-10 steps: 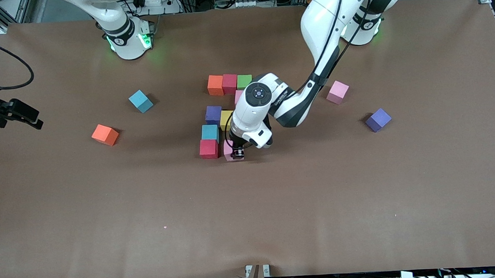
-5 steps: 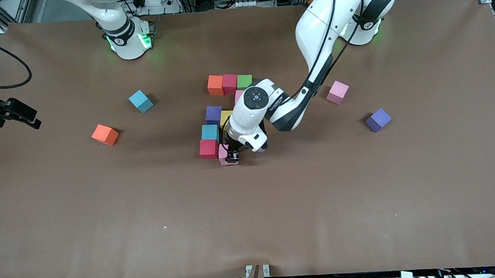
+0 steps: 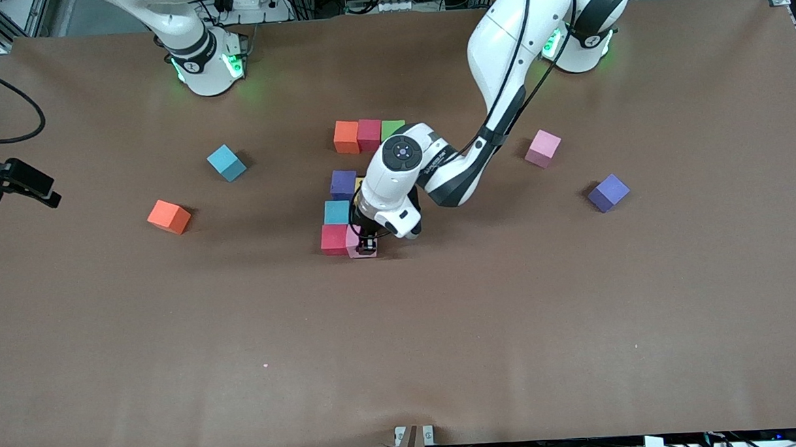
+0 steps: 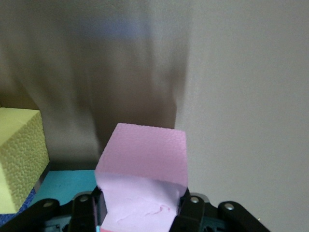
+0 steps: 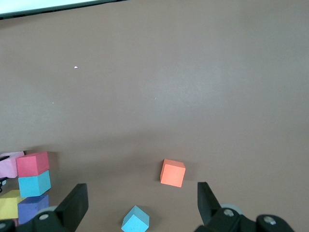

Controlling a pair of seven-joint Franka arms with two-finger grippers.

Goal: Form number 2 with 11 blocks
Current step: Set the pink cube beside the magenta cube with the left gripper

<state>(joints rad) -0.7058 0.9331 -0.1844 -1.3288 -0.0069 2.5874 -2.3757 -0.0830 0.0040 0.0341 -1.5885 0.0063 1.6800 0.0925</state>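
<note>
My left gripper point(image 3: 366, 247) point(image 4: 139, 212) is shut on a pink block point(image 3: 353, 242) point(image 4: 145, 162) low at the table, right beside the red block point(image 3: 334, 239) at the near end of the partly built number 2. Farther from the camera follow a light blue block point(image 3: 337, 212) point(image 4: 67, 181), a purple one point(image 3: 343, 183) and a yellow one point(image 4: 19, 164), then an orange point(image 3: 346, 136), red point(image 3: 369, 134) and green point(image 3: 391, 128) row. My right gripper point(image 3: 28, 185) point(image 5: 140, 203) hangs open and waits at the right arm's end of the table.
Loose blocks lie around: a light blue one point(image 3: 226, 162) point(image 5: 135, 219) and an orange one point(image 3: 169, 216) point(image 5: 173, 172) toward the right arm's end, a pink one point(image 3: 543, 148) and a purple one point(image 3: 608, 193) toward the left arm's end. The left forearm point(image 3: 402, 169) covers the figure's middle.
My left gripper has carried the pink block sideways toward the near red block, closing the gap between them. The right arm has barely moved.
</note>
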